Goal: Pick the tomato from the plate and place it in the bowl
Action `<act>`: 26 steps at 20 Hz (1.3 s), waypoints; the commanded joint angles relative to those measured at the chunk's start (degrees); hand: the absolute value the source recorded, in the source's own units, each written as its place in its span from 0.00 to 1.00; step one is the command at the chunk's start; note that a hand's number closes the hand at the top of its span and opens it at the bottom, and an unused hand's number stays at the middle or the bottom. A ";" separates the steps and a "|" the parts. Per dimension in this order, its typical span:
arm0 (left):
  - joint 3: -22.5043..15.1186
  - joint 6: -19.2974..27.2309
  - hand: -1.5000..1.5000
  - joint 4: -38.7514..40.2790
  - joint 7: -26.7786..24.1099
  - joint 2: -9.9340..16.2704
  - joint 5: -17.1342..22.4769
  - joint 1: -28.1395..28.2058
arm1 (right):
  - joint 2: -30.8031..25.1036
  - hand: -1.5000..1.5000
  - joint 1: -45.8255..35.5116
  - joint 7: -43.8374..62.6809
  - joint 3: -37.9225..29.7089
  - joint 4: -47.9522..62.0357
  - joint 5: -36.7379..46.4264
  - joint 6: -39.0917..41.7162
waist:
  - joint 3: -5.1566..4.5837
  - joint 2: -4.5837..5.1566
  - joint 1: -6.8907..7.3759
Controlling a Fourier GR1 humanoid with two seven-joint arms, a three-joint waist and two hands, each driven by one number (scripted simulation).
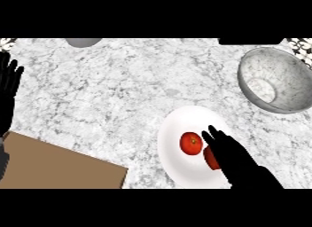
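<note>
Two red shapes: on the white plate (178, 164); one is a whole tomato (191, 143), the other (211, 158) is mostly hidden under the right hand and hard to identify.
Right hand (234, 155): over the plate's right part, fingers straight and open, just beside the tomato; contact unclear.
Left hand (3, 91): open, fingers up, far left of the plate, resting.
Bowl (278, 80): up and right of the plate, apart from it.
Brown board (54, 166): left of the plate, cut off below.
</note>
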 commanded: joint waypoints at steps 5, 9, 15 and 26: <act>1.99 -2.42 0.50 1.50 0.91 0.03 -0.50 -1.84 | 2.71 0.00 -5.04 11.02 -4.74 -0.63 -8.18 11.33 | 0.16 0.16 0.50; 1.71 -3.17 0.50 -0.10 -0.26 -1.30 -1.89 0.70 | 2.01 0.00 -0.43 3.12 -4.95 4.31 -6.05 8.71 | 0.21 0.13 0.44; 2.24 -1.60 0.50 -0.10 2.78 -2.69 -3.91 -2.78 | 5.79 0.00 -2.37 -2.17 -6.49 14.02 -4.62 8.75 | 0.22 0.19 0.50; 7.32 -8.04 0.50 1.60 -0.11 -3.08 -3.70 0.39 | 7.04 0.00 2.25 -13.17 -11.27 20.72 0.25 8.44 | 0.21 0.14 0.42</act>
